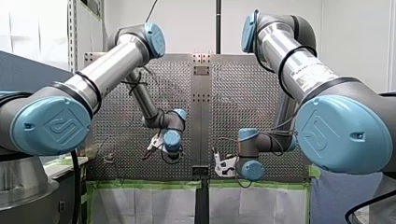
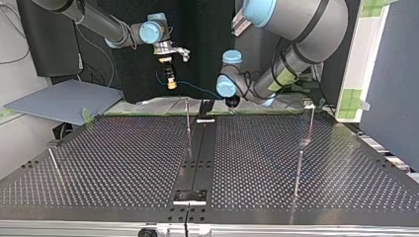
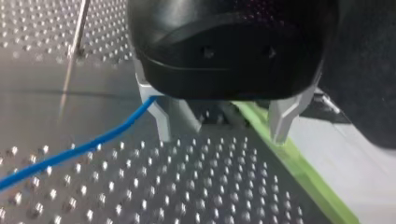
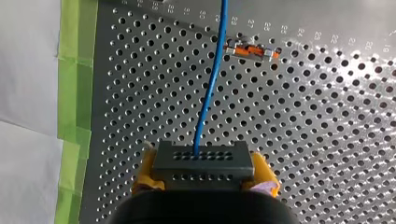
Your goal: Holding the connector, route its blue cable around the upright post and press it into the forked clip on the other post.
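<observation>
Clamping connector [image 4: 203,158] between yellow pads, right gripper [image 4: 204,173] hangs near table [image 4: 327,140] edge. Blue cable [image 4: 210,84] runs to left gripper [image 3: 224,128], whose jaws stand apart, cable beside one finger. Best approach: light tension, cable low, wide sweep round post [image 2: 188,116]. Clip in view.

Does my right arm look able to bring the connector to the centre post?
Probably yes: my right gripper, shut on the connector, hangs close beyond the centre post in the top view, nothing standing between them.
</observation>
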### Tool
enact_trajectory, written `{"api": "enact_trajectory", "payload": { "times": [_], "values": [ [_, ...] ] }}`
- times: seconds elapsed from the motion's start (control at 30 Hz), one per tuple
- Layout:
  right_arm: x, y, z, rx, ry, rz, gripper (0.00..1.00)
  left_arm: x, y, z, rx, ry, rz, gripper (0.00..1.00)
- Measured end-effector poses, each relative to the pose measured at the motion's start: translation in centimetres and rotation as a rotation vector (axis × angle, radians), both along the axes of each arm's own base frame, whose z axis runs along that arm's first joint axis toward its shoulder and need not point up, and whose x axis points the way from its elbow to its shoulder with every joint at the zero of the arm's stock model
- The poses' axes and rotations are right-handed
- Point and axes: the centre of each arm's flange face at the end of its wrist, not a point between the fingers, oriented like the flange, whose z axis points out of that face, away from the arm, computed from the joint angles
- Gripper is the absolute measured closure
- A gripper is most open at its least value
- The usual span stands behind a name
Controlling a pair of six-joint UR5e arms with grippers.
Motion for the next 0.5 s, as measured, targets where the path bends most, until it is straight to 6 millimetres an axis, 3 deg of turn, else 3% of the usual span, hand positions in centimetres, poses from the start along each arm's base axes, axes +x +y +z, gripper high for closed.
{"api": "enact_trajectory", "payload": {
  "times": [0.5],
  "values": [
    [-0.2,-0.3,0.0,-0.001,0.000,-0.006,1.00,-1.8,-4.3,-0.3,-0.189,0.000,-0.107,0.00]
  ]
}}
